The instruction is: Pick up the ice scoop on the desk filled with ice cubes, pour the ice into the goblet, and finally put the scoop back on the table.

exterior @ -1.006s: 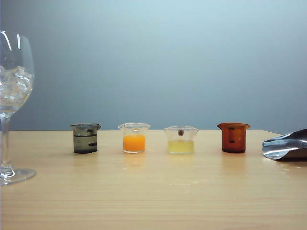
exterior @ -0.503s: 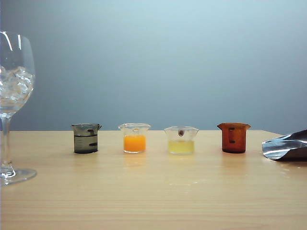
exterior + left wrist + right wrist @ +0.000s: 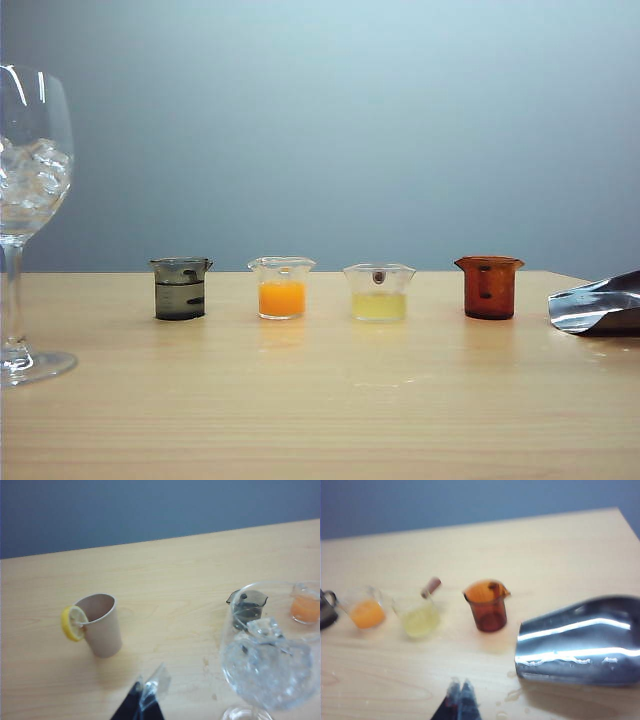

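The goblet (image 3: 30, 200) stands at the far left of the table (image 3: 350, 400), its bowl holding ice cubes (image 3: 32, 180). The shiny ice scoop (image 3: 598, 305) lies on the table at the far right, partly cut off by the frame edge. Neither gripper shows in the exterior view. In the left wrist view my left gripper (image 3: 148, 687) hangs shut and empty above the wood, beside the goblet (image 3: 270, 670) and its ice cubes (image 3: 265, 630). In the right wrist view my right gripper (image 3: 460, 686) is shut on nothing, apart from the scoop (image 3: 577, 640), whose trough looks empty.
A dark beaker (image 3: 181, 288), an orange-liquid beaker (image 3: 281, 288), a yellow-liquid beaker (image 3: 379, 292) and an amber beaker (image 3: 489, 287) stand in a row between goblet and scoop. A beige paper cup with a lemon slice (image 3: 101, 625) stands beyond the goblet. Water drops (image 3: 512, 695) lie by the scoop.
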